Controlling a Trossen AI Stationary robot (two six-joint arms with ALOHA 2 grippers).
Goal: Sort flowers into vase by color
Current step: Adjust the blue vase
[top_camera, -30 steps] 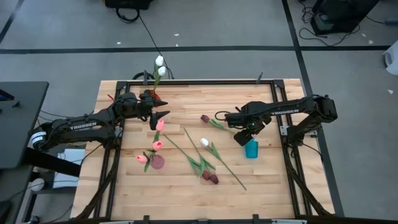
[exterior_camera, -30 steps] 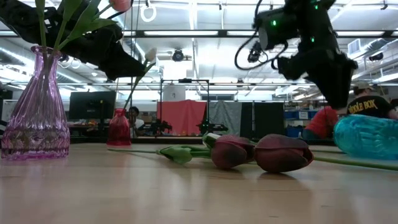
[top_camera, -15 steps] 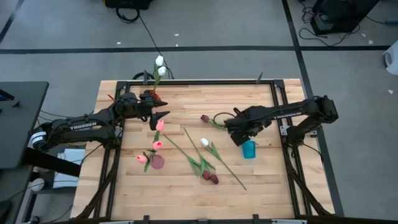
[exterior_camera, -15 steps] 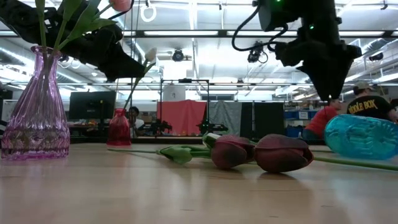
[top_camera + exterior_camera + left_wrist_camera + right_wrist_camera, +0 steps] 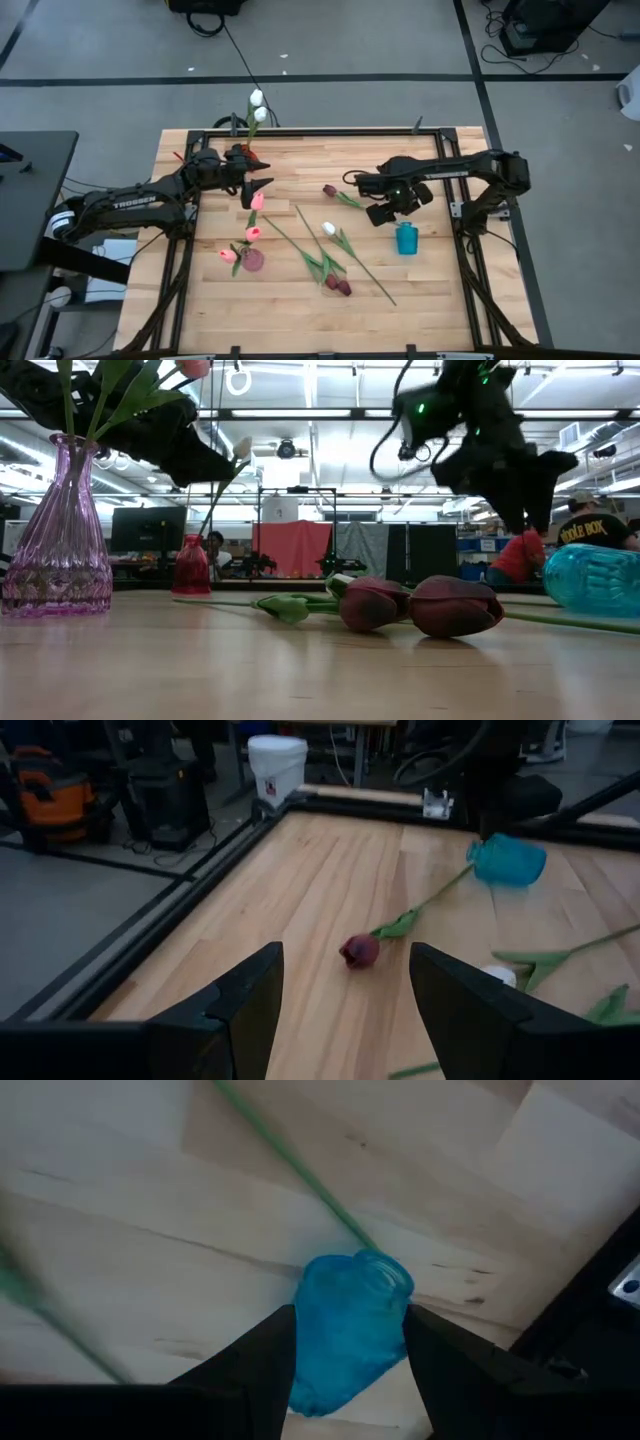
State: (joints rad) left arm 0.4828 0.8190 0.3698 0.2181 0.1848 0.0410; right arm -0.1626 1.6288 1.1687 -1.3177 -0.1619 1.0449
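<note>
Right gripper hovers spread above the translucent blue glass vase, empty; dark maroon artificial tulip lies just beside it; descend on the vase, grip it; left gripper waits, spread.

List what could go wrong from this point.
The blue vase sits directly under the right claw, whose open fingers straddle it; a careless descent might roll it. A green stem runs right up beside that vase, so a grasp could catch it. The left claw hangs open above the pink tulips; lowering could knock them.
</note>
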